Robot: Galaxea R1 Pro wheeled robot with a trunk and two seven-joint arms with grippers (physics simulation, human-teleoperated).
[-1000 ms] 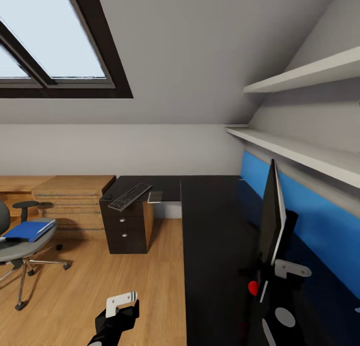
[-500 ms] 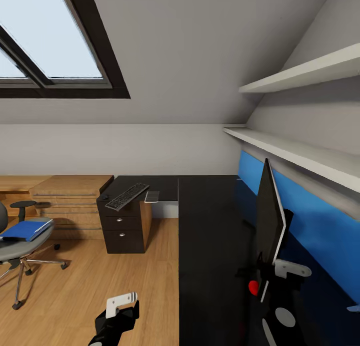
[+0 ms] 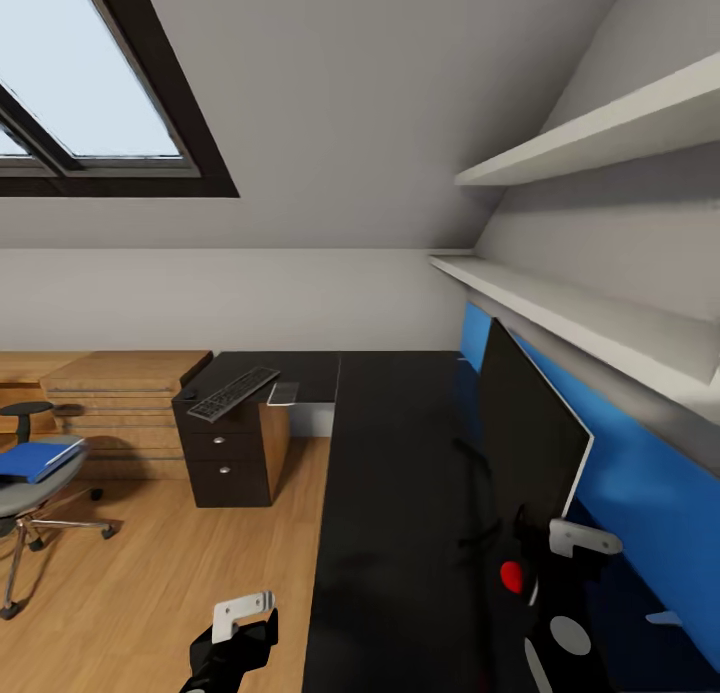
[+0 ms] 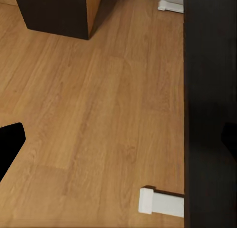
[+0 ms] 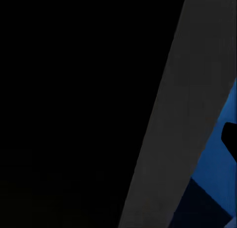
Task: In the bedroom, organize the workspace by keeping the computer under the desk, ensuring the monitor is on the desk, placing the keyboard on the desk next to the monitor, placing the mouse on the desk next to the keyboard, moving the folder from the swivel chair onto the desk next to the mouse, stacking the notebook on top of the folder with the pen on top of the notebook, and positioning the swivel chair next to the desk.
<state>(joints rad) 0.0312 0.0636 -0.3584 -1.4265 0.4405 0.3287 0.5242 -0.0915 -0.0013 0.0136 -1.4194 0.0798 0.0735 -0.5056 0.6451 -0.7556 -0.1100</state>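
Right now the head camera looks along the long black counter (image 3: 400, 493), its glossy top running away toward the far wall. On its right side stands the monitor (image 3: 525, 443), upright, screen turned toward the room, backed by a blue wall panel (image 3: 640, 493). The right gripper (image 3: 560, 563) sits right up against the monitor's near lower corner, by the little red dot; whether its fingers are apart or clamped on the screen, I cannot tell. At the far left wing of the counter lies the keyboard (image 3: 232, 392), angled, and just beside it a thin grey notebook (image 3: 283, 392) at the edge. Below them, the drawer unit (image 3: 228, 453) with two round knobs. Off to the far left, the swivel chair (image 3: 30, 493) stands well apart from the counter, with the blue folder (image 3: 38, 458) lying on its seat. Low and near, the left gripper (image 3: 240, 623) hangs over the wooden floor (image 4: 98, 114); its fingers are too little seen to judge.
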